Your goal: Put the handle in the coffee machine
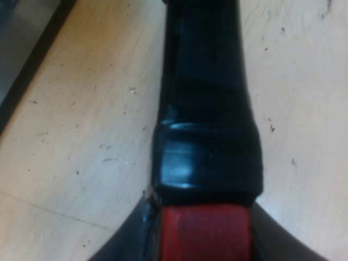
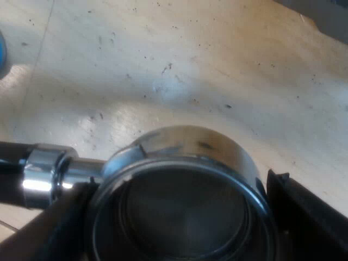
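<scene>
Evidently the left end effector (image 1: 204, 242) is clamped on the holder (image 1: 206, 136). Its two black fingers (image 1: 130, 239) stand on both sides of the red end (image 1: 204, 225) and touch it. The dark handle (image 1: 204, 81) runs away from there over the pale worktop (image 1: 81, 136).

The right end effector (image 2: 182, 217) reaches around the other end of the same holder. One finger (image 2: 304, 217) lies at each side of the round metal basket (image 2: 185, 147). They look closed on it, though on one side the contact is hard to judge. The basket opens upward, and beside it the shiny collar (image 2: 38, 174) joins it to the handle. Below lies the worktop (image 2: 190, 54), which carries a soft shadow, so I judge that the holder hangs a little above it.

I think the step in hand is the carrying, with the holder taken between both arms and not yet brought to the machine. The next move, in my judgement, calls for one arm to let go, most likely the right one, because the basket must be free to enter. Then the holder should be kept level, raised under the machine's front and turned by the handle until it locks.
</scene>
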You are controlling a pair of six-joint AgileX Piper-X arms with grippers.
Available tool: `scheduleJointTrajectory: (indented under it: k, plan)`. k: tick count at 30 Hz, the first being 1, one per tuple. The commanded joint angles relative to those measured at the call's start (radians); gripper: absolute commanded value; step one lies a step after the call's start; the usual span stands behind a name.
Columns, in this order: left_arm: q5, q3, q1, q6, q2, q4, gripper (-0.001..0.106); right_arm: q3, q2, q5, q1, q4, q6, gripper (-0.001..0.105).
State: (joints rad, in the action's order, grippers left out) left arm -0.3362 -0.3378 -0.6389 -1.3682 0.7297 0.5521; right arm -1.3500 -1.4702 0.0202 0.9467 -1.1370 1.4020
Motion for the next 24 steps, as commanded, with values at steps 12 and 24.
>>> scheduleJointTrajectory:
  k: [12,24]
  plan:
    - [-0.002,-0.012,-0.001,0.007,-0.007,0.026,0.0,-0.012,0.019,-0.02,-0.001,-0.029,0.032,0.045]
    - [-0.044,-0.031,-0.001,0.013,-0.007,0.074,0.0,-0.012,0.019,0.024,-0.001,-0.022,0.034,0.097]
